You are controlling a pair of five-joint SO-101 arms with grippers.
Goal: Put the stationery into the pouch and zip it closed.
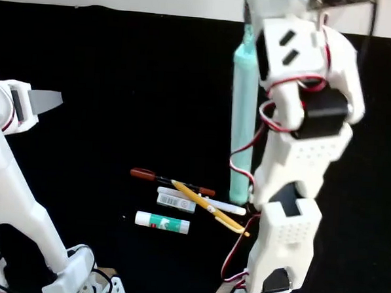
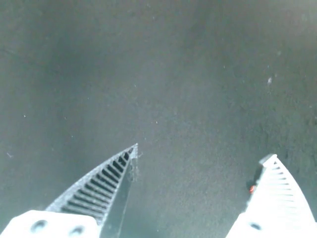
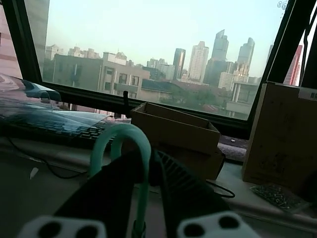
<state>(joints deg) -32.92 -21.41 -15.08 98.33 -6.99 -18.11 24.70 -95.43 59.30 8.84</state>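
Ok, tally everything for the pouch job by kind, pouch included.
Pens: 2, the brown pen and the white pen
Pencils: 1, the yellow pencil
Glue: 1, the glue stick
Other: 1, the short white bar, possibly an eraser
Pouches: 1, the teal pouch
Total: 6

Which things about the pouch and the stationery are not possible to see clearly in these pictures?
- Zipper of the pouch, open or shut: in the high view the arm covers its top and one side.
- Body of the pouch in the right wrist view: the right gripper hides all but a teal loop.
- Small white item beside the yellow pencil: in the high view it is too small to identify.
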